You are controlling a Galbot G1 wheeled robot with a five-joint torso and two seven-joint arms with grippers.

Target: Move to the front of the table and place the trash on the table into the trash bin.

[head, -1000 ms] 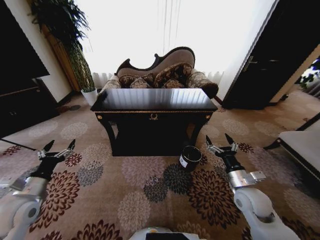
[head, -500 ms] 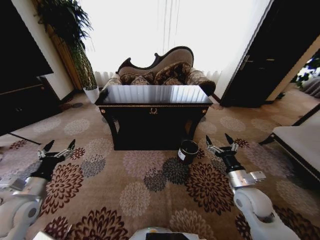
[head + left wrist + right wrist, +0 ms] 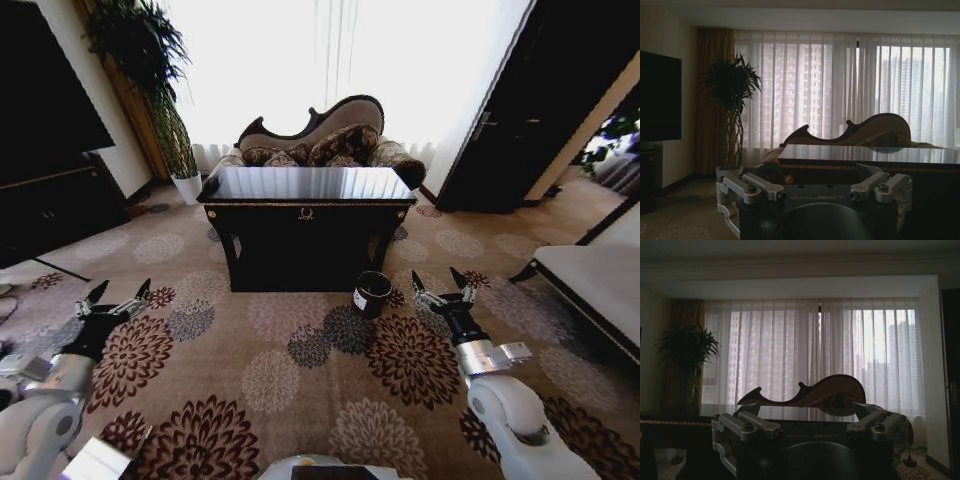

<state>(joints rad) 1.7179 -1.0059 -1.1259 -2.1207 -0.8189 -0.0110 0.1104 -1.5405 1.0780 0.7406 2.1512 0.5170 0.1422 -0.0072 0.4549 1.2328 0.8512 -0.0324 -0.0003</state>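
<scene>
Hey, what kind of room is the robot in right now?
Probably a hotel suite or formal living room: an ornate upholstered sofa stands before sheer-curtained windows, patterned floral carpet covers the floor, and a glossy dark table stands in front with a small trash bin beside it.

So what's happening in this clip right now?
Nothing is being handled. The robot faces the dark table from across the patterned carpet, some way off. The trash bin stands on the floor by the table's front right leg. The left gripper and right gripper are held out low at either side, fingers open and empty.
</scene>
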